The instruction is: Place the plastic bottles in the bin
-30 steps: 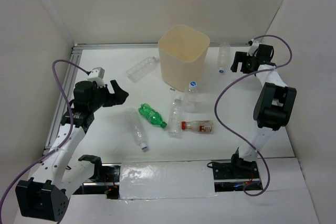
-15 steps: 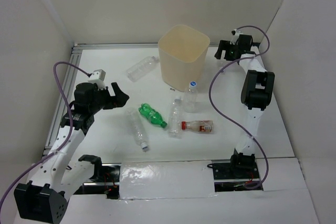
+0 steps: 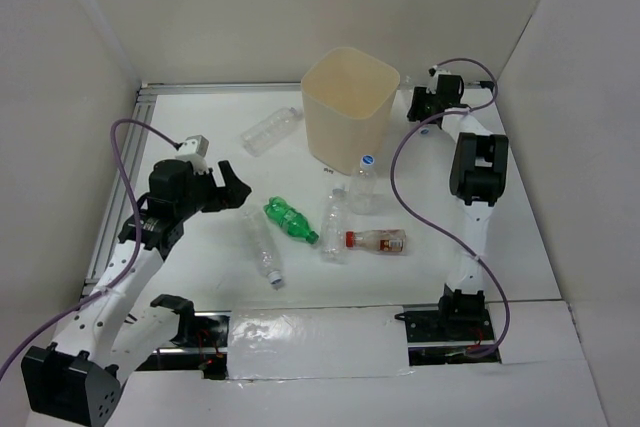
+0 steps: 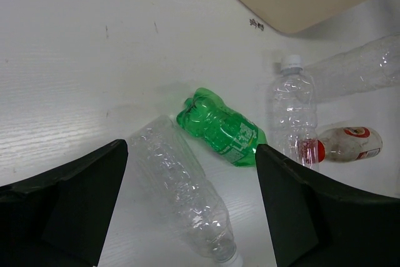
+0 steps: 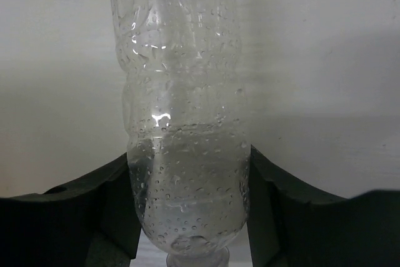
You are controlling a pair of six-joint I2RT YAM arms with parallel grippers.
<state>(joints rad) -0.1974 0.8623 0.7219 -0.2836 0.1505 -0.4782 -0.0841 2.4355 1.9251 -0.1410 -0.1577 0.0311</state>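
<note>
Right jaws clench 1 clear bottle [image 5: 184, 123], its cap toward me; the bin [image 3: 345, 132] stands just left of them. Left jaws gape.

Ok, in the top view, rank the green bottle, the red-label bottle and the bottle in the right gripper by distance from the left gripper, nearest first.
From the left gripper:
1. Green bottle, just to its right.
2. Red-label bottle, further right, toward the near edge.
3. Clear bottle in the right gripper, far right, beside the bin.
</note>
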